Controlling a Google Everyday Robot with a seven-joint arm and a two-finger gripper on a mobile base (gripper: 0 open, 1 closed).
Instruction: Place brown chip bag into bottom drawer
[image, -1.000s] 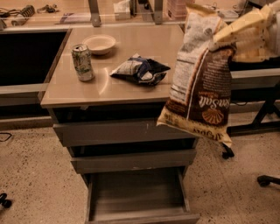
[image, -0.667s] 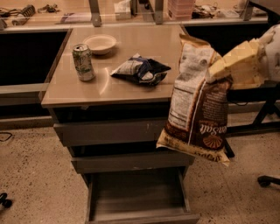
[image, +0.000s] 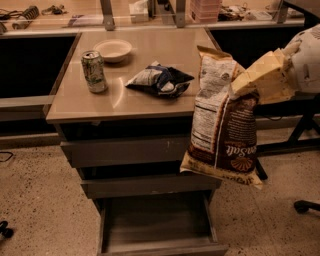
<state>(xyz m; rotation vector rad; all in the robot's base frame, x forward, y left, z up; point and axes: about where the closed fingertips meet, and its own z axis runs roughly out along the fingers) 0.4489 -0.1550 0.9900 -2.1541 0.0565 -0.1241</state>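
The brown chip bag (image: 222, 125) hangs upright in the air at the right, off the desk's right edge, its pale printed panel facing left. My gripper (image: 239, 90) comes in from the right and is shut on the bag's upper right edge. The bottom drawer (image: 159, 227) is pulled open below the desk, and what shows of its inside is empty. The bag's lower edge hangs above and to the right of the open drawer, level with the middle drawer.
On the desk top (image: 130, 102) stand a drink can (image: 94, 71), a pale bowl (image: 113, 50) and a small dark blue-and-white snack bag (image: 160, 80). Two shallower drawers (image: 127, 150) are above the open one. A chair base (image: 305, 205) is at the right.
The gripper and the brown chip bag have moved down and slightly left, closer to the drawers. Nothing on the desk has moved.
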